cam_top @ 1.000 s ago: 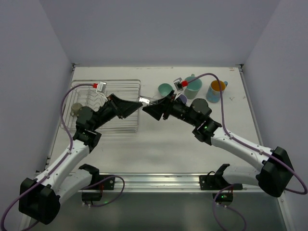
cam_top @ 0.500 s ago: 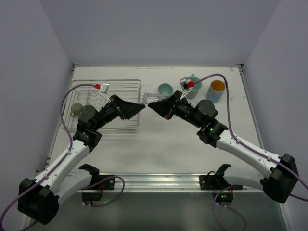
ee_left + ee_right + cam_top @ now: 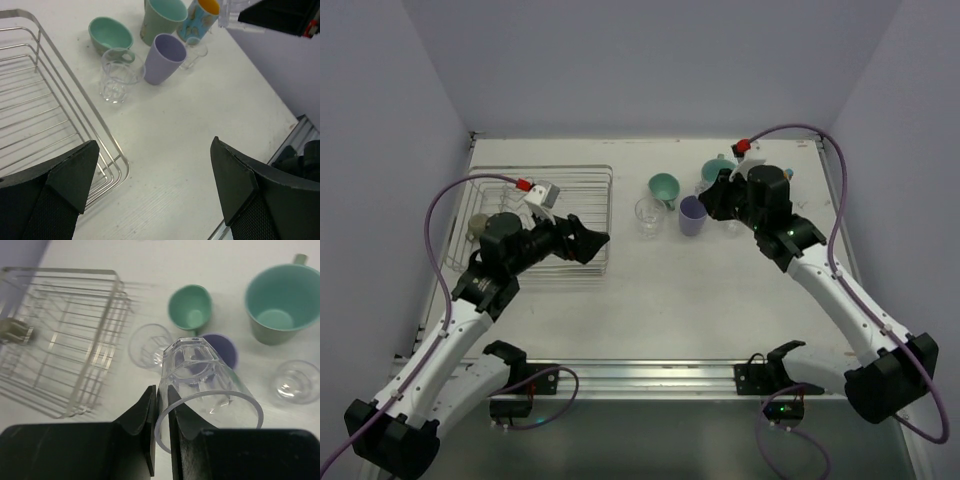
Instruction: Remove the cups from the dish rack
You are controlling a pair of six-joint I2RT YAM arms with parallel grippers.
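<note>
My right gripper is shut on the rim of a clear glass, one finger inside and one outside, and holds it tilted above the cups on the table. Below it stand a small mint cup, a mint mug, a lavender cup, a clear glass and a small glass. A blue mug with an orange inside stands to the right of them. My left gripper is open and empty at the right end of the dish rack. A beige cup sits in the rack.
The table's right edge and a metal rail lie to the right of the cups in the left wrist view. Walls close the table at the back and on both sides.
The left gripper opened and let go of the glass, then drew back toward the rack. The right gripper shut on the glass and swung it right, over the cups.
</note>
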